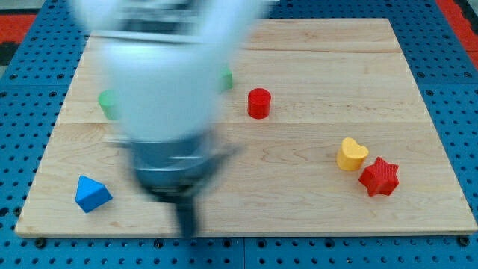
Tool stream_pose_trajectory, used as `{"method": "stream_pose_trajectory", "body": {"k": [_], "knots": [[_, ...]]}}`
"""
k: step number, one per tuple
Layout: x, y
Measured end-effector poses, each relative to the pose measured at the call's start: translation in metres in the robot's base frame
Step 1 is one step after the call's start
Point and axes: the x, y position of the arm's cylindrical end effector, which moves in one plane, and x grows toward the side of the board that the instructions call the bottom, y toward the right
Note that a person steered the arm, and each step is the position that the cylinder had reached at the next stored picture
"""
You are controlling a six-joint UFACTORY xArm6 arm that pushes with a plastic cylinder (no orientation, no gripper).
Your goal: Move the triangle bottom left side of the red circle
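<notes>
A blue triangle block [92,194] lies near the board's bottom left corner. A red circle block [258,102] stands above the board's middle. The blurred arm fills the view's upper left. Its dark rod comes down to my tip [185,230] near the board's bottom edge, to the right of the blue triangle and well apart from it. The red circle is far above and to the right of my tip.
A yellow heart block [351,155] and a red star block [379,177] lie close together at the right. A green block [107,103] shows at the arm's left edge, and another green bit [226,78] at its right edge. The wooden board [328,217] lies on blue pegboard.
</notes>
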Motion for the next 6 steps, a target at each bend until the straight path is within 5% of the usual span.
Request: {"method": "stream_pose_trajectory", "body": {"k": [1,2,6], "knots": [[-0.016,-0.113],[-0.048,-0.119],[-0.157,-0.007]]}}
